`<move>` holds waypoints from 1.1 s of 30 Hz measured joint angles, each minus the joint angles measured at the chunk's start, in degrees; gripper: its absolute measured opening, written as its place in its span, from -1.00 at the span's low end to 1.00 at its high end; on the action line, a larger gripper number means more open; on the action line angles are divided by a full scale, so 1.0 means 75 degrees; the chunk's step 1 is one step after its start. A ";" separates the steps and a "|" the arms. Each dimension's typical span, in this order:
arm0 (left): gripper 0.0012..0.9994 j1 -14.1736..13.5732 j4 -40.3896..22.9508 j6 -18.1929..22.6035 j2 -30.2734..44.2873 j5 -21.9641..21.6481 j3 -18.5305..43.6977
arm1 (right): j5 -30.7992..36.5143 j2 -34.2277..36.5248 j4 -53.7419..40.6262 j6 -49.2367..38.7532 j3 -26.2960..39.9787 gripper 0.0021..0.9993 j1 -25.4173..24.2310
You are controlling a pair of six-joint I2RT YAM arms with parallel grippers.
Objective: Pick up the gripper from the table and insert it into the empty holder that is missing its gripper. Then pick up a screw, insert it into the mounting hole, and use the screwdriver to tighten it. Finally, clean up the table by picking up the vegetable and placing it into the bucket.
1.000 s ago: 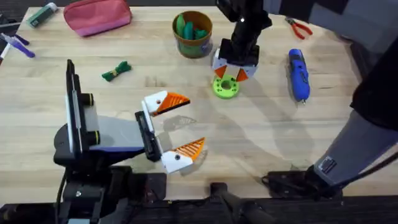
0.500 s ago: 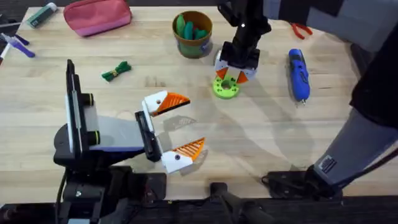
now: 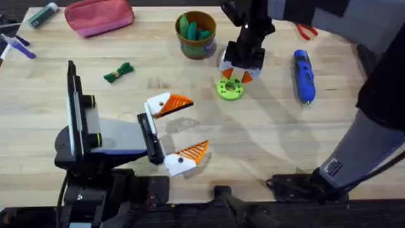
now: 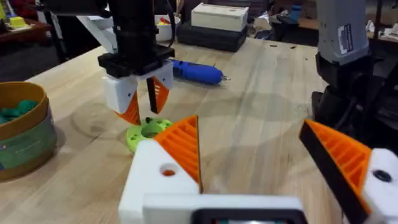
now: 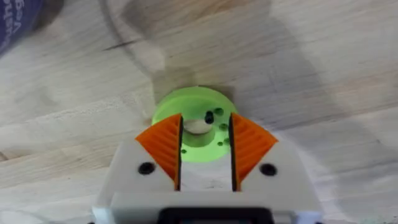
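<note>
Right claw (image 3: 238, 71) part-spread, hovering over green disc (image 3: 230, 88); left claw (image 3: 182, 128) released wide

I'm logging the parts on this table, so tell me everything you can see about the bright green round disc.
The green disc is a bright green, plastic-looking ring lying flat on the wooden table, between the bucket and the screwdriver. It has a pale central opening and several small holes in its top face. The right claw hangs directly over it, fingers slightly parted astride the centre; contact cannot be confirmed.
</note>
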 joint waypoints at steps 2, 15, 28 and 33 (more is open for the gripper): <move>0.98 0.0000 0.0000 0.0000 0.0000 0.0000 -0.0003 | 0.0016 -0.0001 0.0009 0.0000 -0.0003 -0.22 0.0000; 0.98 0.0000 0.0000 0.0000 0.0000 0.0000 0.0000 | 0.0062 0.0001 0.0334 0.0009 -0.0329 -0.23 0.0082; 0.98 0.0000 0.0000 0.0000 0.0000 0.0000 0.0000 | 0.0165 -0.0001 0.0522 0.0023 -0.0329 -0.36 0.0082; 0.98 0.0000 0.0000 0.0000 0.0000 0.0000 0.0000 | 0.0217 -0.0001 0.0522 0.0025 -0.0329 -0.42 0.0087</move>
